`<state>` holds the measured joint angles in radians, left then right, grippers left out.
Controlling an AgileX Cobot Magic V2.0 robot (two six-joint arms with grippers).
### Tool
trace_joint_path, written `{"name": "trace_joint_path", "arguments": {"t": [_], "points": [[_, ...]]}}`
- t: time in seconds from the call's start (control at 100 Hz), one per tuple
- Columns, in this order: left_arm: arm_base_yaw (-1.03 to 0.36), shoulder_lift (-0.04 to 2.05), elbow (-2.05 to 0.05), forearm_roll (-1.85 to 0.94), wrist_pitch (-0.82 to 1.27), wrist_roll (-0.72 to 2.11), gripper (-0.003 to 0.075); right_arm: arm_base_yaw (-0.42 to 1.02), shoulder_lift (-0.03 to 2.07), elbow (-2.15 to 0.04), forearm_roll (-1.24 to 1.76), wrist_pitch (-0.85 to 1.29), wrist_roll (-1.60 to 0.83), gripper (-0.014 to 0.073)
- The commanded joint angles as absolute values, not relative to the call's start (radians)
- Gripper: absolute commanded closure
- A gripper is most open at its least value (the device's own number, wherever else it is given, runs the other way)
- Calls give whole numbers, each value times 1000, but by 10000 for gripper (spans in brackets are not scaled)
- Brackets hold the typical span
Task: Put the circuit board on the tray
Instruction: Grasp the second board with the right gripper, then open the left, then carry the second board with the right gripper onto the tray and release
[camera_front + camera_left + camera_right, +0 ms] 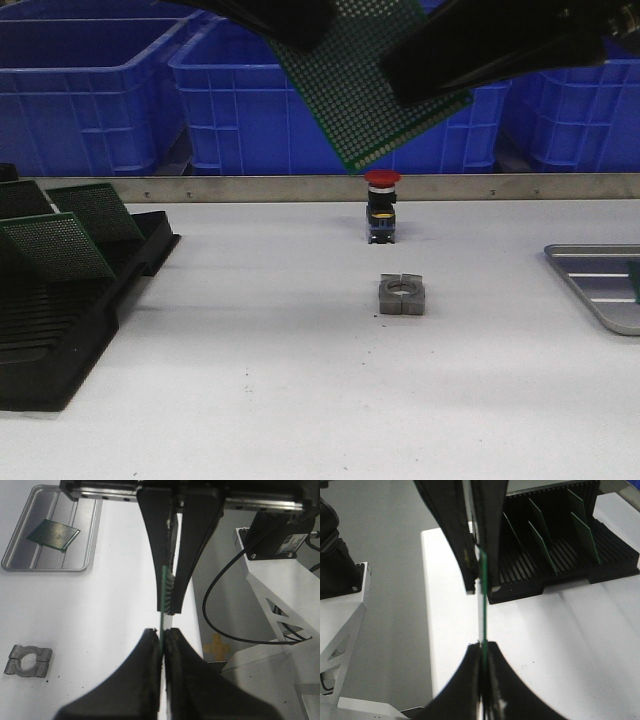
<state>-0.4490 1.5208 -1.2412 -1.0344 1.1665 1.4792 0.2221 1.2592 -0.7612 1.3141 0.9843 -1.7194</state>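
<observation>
High above the white table, green circuit board pinched edge-on by both left gripper and right gripper, grey tray at far right, holding another board.

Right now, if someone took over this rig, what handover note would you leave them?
Left gripper: shut on the circuit board.
Right gripper: shut on the same board, mid-handover, high above the table centre.
Tray: at the table's right edge; it already holds another board.
Rack: at the left, more boards standing in it.
Done: board lifted, both arms gripping.
Left: left gripper lets go, right arm carries the board to the tray and sets it down.
</observation>
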Motion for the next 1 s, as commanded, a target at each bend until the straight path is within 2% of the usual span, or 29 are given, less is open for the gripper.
{"name": "trace_joint_path", "arguments": {"t": [0.0,0.07,0.14,0.21,0.29,0.38,0.69,0.86,0.99], "points": [[-460,1492,-1274,-1138,1168,1479,736,222,1233,-792,1389,1004,-1727,655],[-460,1492,-1274,-1138,1167,1481,731,222,1233,-791,1389,1004,-1727,655],[-458,1492,-1274,-1136,1174,1481,678,222,1233,-791,1389,1004,-1725,655],[-458,1492,-1274,-1136,1177,1481,556,222,1233,-789,1387,1004,-1723,655],[-458,1492,-1274,-1136,1175,1481,353,222,1233,-781,1375,1000,-1692,655],[-458,1492,-1274,-1136,1173,1481,232,222,1233,-774,1348,993,-1565,655],[-458,1492,-1274,-1136,1119,1481,225,150,1233,-768,1138,960,-1108,655],[-458,1492,-1274,-1136,1119,1481,225,6,1241,-768,1046,881,-903,655],[-458,1492,-1274,-1136,1119,1481,225,-139,1288,-768,1038,802,-870,655]]}}
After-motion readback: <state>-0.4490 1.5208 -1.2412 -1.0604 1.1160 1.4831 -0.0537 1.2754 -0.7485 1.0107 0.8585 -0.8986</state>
